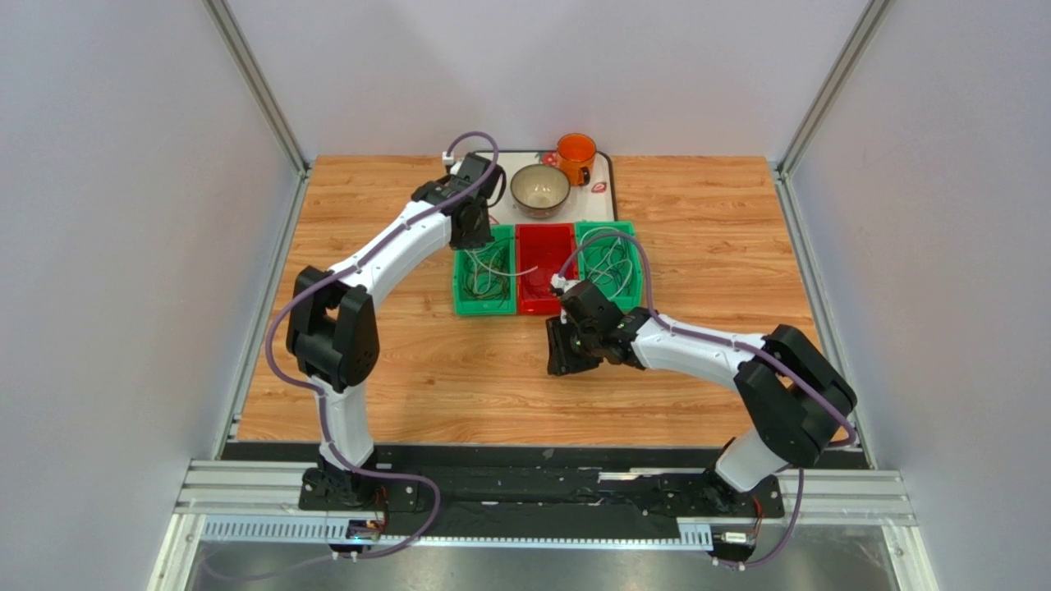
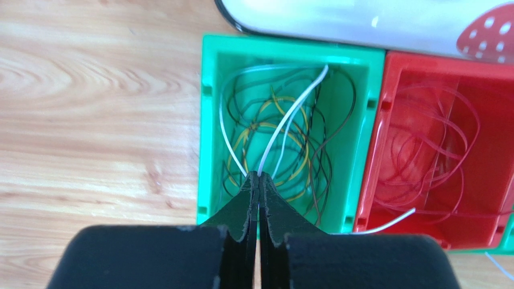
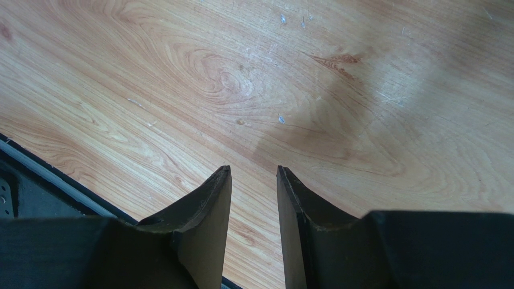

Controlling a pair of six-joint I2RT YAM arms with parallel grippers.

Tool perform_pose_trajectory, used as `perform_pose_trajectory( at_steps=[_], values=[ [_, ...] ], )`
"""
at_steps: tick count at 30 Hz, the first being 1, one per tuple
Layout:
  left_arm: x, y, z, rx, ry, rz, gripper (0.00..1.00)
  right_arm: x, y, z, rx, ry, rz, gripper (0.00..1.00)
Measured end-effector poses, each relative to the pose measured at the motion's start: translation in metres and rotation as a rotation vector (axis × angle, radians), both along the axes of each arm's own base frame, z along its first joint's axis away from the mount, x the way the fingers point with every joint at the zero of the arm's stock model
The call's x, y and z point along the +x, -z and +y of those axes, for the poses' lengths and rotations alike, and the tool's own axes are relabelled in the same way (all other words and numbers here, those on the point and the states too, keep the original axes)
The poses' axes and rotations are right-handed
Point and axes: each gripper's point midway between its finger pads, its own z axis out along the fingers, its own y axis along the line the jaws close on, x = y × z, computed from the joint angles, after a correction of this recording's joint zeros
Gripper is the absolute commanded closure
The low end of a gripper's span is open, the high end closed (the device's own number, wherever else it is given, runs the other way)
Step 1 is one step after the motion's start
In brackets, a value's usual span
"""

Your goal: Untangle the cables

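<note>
My left gripper [image 2: 259, 176] hangs over the left green bin [image 2: 208, 120], shut on a white cable [image 2: 295, 111] that rises out of a tangle of yellow, dark and white cables [image 2: 301, 162]. Red cables [image 2: 434, 138] lie looped in the red bin [image 2: 371, 174], and a white cable end [image 2: 395, 218] rests across its near corner. In the top view the left gripper [image 1: 473, 228] is over that left green bin [image 1: 464, 296]. The right green bin [image 1: 632, 234] holds more cables [image 1: 607, 265]. My right gripper [image 3: 253, 170] is open over bare wood, with nothing between its fingers.
Behind the bins a white tray [image 1: 605, 203] carries a bowl [image 1: 540, 188] and an orange mug [image 1: 575, 156]. The right gripper [image 1: 561, 357] sits in front of the red bin [image 1: 543, 302]. A black rail [image 3: 54, 174] marks the table's near edge.
</note>
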Motion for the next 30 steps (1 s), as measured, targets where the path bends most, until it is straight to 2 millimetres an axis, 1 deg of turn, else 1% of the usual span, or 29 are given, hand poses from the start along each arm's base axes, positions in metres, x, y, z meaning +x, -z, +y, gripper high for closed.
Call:
perform_pose_trajectory(
  at_steps=[4,8,14,24,30],
  values=[
    [0.011,-0.01,0.011,0.083,-0.011,-0.033,1.0,-0.001,0.004,-0.001,-0.015,-0.001,0.008,0.63],
    [0.013,-0.009,0.027,0.184,-0.016,-0.034,1.0,-0.003,0.007,-0.002,-0.028,-0.004,0.017,0.63],
    [0.016,-0.004,0.042,0.291,-0.018,-0.024,1.0,-0.003,0.007,-0.003,-0.041,-0.003,0.019,0.63],
    [0.019,-0.003,0.058,0.398,-0.012,-0.022,1.0,-0.004,0.006,-0.001,-0.051,-0.007,0.016,0.63],
    [0.019,-0.003,0.058,0.401,-0.007,-0.022,1.0,-0.004,0.008,0.001,-0.064,-0.01,0.016,0.64]
  ],
)
